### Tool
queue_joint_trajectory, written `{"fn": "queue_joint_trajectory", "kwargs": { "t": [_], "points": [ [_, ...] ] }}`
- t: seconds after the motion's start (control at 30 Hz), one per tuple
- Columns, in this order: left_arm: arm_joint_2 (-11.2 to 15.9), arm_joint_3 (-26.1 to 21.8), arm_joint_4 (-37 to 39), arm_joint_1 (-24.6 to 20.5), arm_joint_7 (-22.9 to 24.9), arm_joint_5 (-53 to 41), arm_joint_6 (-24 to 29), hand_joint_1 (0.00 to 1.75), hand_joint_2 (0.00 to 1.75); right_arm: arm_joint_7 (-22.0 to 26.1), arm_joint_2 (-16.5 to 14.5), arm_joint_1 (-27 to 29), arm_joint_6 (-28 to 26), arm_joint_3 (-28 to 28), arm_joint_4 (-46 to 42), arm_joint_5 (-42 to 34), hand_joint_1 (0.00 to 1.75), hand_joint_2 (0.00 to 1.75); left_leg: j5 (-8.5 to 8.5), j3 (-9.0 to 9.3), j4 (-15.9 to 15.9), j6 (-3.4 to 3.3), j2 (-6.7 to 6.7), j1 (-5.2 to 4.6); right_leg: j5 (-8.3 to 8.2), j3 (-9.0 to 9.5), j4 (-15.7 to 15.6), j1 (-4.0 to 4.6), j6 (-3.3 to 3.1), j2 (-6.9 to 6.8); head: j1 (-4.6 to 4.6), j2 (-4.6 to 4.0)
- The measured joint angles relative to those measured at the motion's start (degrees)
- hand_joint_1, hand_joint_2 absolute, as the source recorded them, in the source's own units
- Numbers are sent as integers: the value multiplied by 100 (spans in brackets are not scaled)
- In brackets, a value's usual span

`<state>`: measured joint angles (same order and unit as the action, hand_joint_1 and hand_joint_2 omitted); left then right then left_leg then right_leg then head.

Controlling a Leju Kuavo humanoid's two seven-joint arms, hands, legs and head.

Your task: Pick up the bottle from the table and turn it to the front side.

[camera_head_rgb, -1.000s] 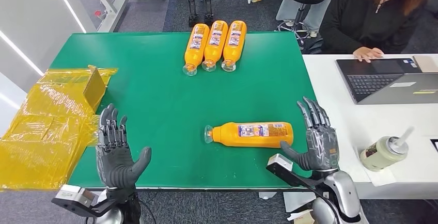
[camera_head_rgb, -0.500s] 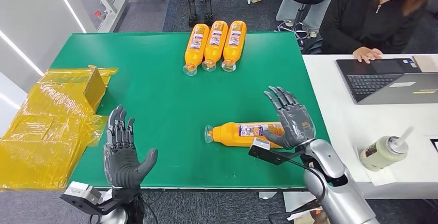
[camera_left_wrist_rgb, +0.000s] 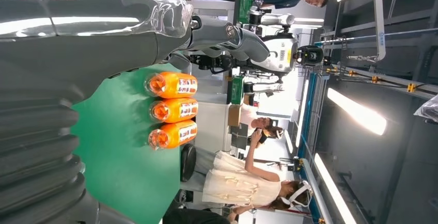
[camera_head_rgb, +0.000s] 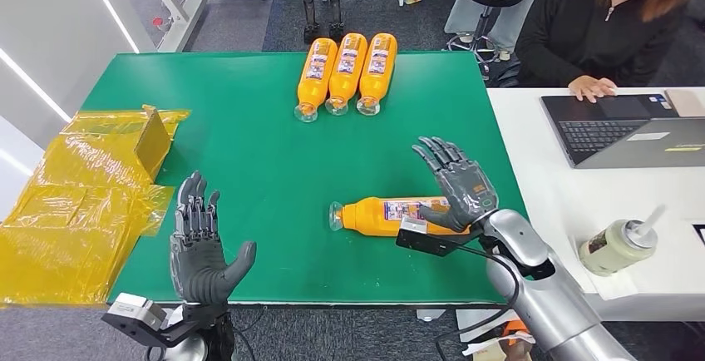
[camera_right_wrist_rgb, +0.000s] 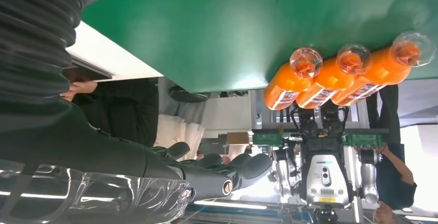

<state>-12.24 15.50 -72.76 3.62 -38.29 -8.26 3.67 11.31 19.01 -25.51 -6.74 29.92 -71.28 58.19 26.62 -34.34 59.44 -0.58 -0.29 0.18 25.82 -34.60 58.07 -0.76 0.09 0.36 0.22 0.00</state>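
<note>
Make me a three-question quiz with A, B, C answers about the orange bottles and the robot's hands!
1. Where does the single bottle lie?
A. On the yellow plastic
B. On the green table, near the right hand
C. On the laptop

2. How many bottles lie side by side at the table's far edge?
A. Two
B. Three
C. Five

3. What is the left hand doing?
A. Holding a bottle
B. Pressing the laptop
C. Holding nothing, fingers apart

Answers:
1 B: it lies on its side on the green table, with the right hand over its base end.
2 B: the row of three bottles shows in the head view.
3 C: its fingers are spread, with no object in them.
</note>
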Motion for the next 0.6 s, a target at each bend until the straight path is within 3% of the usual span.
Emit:
{"fn": "queue_joint_trajectory", "kwargs": {
  "t": [0.1,0.23,0.4,0.6],
  "points": [
    [2,0,1,0,0,0,1,0,175,-40,10,-142,167,129,110,-41,0,175,0,0,0,0,4,0,-1,0,1,0,0,4,-1,0],
    [5,0,2,4,0,13,4,0,175,112,31,-538,786,426,468,-522,0,175,-4,2,1,0,3,0,-2,0,1,0,-1,3,-1,0],
    [13,0,2,27,-1,92,14,0,175,360,165,-1115,1779,869,917,-1430,0,175,-6,-1,1,1,1,-1,-3,0,1,-1,1,1,-1,0],
    [54,0,2,44,34,245,102,0,175,226,289,-2057,3077,1692,1398,-2315,0,175,-6,-2,2,2,2,0,-4,-1,3,-1,1,3,-1,0]
  ]
}}
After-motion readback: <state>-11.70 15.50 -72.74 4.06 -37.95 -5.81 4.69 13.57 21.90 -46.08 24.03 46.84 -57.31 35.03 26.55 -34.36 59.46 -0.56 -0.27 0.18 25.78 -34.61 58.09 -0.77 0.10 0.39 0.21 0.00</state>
